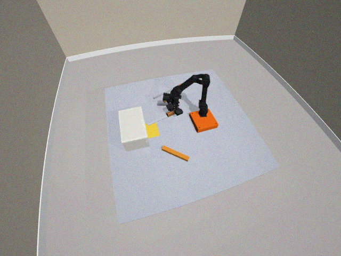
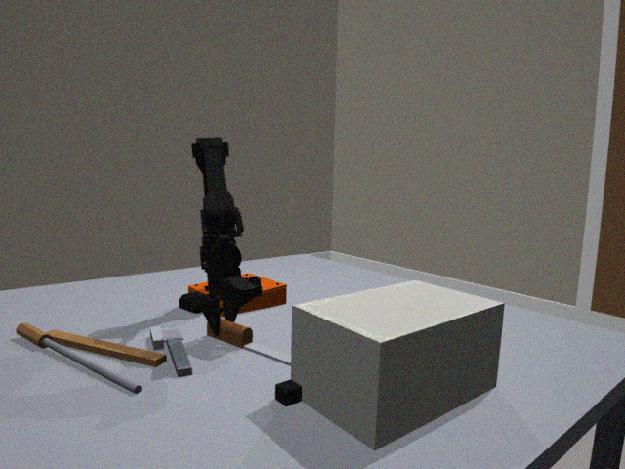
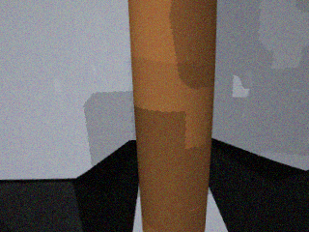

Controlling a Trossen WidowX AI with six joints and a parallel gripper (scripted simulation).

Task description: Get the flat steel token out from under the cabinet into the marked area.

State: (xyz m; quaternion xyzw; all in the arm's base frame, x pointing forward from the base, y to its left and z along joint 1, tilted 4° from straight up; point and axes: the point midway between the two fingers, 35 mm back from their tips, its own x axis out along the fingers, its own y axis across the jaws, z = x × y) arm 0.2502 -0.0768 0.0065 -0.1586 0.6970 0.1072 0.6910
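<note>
The white cabinet point(image 1: 131, 124) point(image 2: 398, 315) stands on the table. The yellow marked area point(image 1: 153, 130) lies along its front; no token shows on the part in view. The token is not seen in any view. My gripper point(image 1: 174, 111) point(image 2: 225, 327) point(image 3: 169, 147) is shut on the brown wooden handle point(image 1: 170, 113) point(image 2: 235, 333) point(image 3: 169, 97) of a tool, low over the table. The tool's thin grey rod point(image 1: 158, 120) point(image 2: 267, 355) reaches from the handle to the cabinet's front edge; whether its tip is under the cabinet is hidden.
An orange-brown bar point(image 1: 175, 153) lies off to one side of the marked area. On the other side lie a grey rod point(image 2: 93, 365) with a wooden handle, a wooden stick point(image 2: 108, 348) and grey metal pieces point(image 2: 179, 356). A small black cube point(image 2: 288, 392) is beside the cabinet.
</note>
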